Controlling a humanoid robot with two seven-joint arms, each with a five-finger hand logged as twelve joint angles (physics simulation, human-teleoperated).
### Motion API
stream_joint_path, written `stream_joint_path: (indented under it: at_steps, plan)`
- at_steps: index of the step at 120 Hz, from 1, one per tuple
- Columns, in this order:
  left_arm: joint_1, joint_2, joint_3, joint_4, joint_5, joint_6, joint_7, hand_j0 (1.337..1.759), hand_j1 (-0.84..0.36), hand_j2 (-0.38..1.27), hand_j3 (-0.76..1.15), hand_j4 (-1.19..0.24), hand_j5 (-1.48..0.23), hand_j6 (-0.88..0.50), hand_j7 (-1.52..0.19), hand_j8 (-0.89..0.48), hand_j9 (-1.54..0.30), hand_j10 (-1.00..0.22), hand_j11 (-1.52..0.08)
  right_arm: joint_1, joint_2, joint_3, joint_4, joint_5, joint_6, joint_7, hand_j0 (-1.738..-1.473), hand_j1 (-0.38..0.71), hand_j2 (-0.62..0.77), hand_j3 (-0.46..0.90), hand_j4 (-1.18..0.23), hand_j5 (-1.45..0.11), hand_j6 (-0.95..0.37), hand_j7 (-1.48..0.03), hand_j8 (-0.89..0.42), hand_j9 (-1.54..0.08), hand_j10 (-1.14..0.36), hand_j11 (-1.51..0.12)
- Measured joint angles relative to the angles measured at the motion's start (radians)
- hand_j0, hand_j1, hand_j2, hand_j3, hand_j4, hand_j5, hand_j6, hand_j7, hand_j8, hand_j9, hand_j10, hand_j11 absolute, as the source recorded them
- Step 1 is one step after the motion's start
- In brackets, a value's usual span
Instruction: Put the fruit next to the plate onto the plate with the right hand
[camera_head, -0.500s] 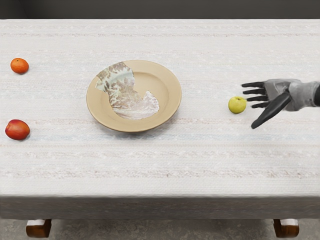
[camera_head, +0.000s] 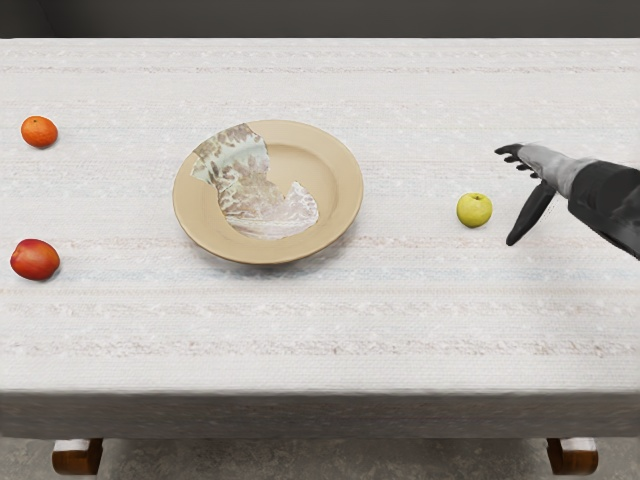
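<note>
I see the pale cloth-covered surface (camera_head: 400, 320) filling most of my view, same as half a second ago. The tan plate (camera_head: 335, 170) sits left of centre, unmoved, with an irregular patch of grey-green and white pattern across its left half and middle; there is nothing on it.

The right arm comes in from the right edge, and this is where the change is. More of its dark forearm shows now, slanting down from the wrist. The right hand (camera_head: 540, 163) has turned so that I see it nearly edge-on rather than fanned flat. Its fingers (camera_head: 512, 152) are stretched out towards the left and bunched in my line of sight. The thumb hangs down apart from them. They grip nothing. The fingertips have drawn back a little to the right and up.

The apple (camera_head: 474, 209), yellow-green, lies where it was, on the cloth to the right of the plate and just left of the thumb, not touched.

At the far left, the red fruit (camera_head: 35, 259) and the orange (camera_head: 39, 131) have not moved.
</note>
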Motion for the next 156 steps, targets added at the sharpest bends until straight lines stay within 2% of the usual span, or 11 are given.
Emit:
stream_joint_path:
  at_steps: [13, 26, 51, 94, 115, 130, 156]
  plan:
    - [0.000, 0.000, 0.000, 0.000, 0.000, 0.000, 0.000, 1.658, 0.35, 0.00, 0.00, 0.00, 0.00, 0.00, 0.00, 0.00, 0.00, 0.00, 0.00, 0.001, 0.105, -0.042, -0.078, -0.059, -0.070, 0.000, -1.658, -0.19, -0.02, 0.00, -0.14, -0.17, -0.14, -0.17, -0.14, -0.17, -0.13, -0.17]
    - [-0.001, 0.000, 0.000, 0.000, 0.000, 0.000, 0.000, 1.658, 0.35, 0.00, 0.00, 0.00, 0.00, 0.00, 0.00, 0.00, 0.00, 0.00, 0.00, 0.002, 0.153, -0.061, -0.115, -0.080, -0.115, 0.000, -1.658, -0.14, -0.03, 0.00, -0.18, -0.23, -0.19, -0.23, -0.18, -0.23, -0.18, -0.23]
    - [0.001, 0.000, 0.000, 0.000, -0.001, 0.000, 0.000, 1.658, 0.35, 0.00, 0.00, 0.00, 0.00, 0.00, 0.00, 0.00, 0.00, 0.00, 0.00, 0.000, 0.176, -0.071, -0.133, -0.090, -0.145, 0.000, -1.658, 0.02, -0.06, 0.00, -0.31, -0.40, -0.31, -0.40, -0.31, -0.40, -0.31, -0.40]
    - [0.001, 0.000, 0.000, 0.000, 0.000, 0.000, 0.000, 1.658, 0.35, 0.00, 0.00, 0.00, 0.00, 0.00, 0.00, 0.00, 0.00, 0.00, 0.00, -0.004, 0.197, -0.100, -0.134, -0.090, -0.194, -0.001, -1.658, 0.19, -0.09, 0.00, -0.45, -0.58, -0.45, -0.58, -0.44, -0.58, -0.45, -0.58]
    - [0.001, 0.000, 0.000, 0.000, -0.001, 0.000, 0.000, 1.658, 0.35, 0.00, 0.00, 0.00, 0.00, 0.00, 0.00, 0.00, 0.00, 0.00, 0.00, -0.003, 0.194, -0.101, -0.128, -0.086, -0.190, -0.001, -1.657, 0.24, 0.02, 0.00, -0.52, -0.66, -0.51, -0.67, -0.40, -0.67, -0.48, -0.67]
    - [0.001, 0.000, 0.000, 0.000, 0.000, 0.000, 0.000, 1.658, 0.35, 0.00, 0.00, 0.00, 0.00, 0.00, 0.00, 0.00, 0.00, 0.00, 0.00, -0.001, 0.188, -0.097, -0.118, -0.081, -0.185, 0.000, -1.657, 0.25, 0.13, 0.00, -0.57, -0.73, -0.53, -0.73, -0.42, -0.73, -0.50, -0.74]
    - [0.001, 0.000, 0.000, 0.000, 0.000, 0.000, 0.000, 1.658, 0.35, 0.00, 0.00, 0.00, 0.00, 0.00, 0.00, 0.00, 0.00, 0.00, 0.00, -0.004, 0.182, -0.091, -0.100, -0.077, -0.182, 0.000, -1.656, 0.25, 0.22, 0.00, -0.62, -0.82, -0.54, -0.81, -0.42, -0.82, -0.50, -0.83]
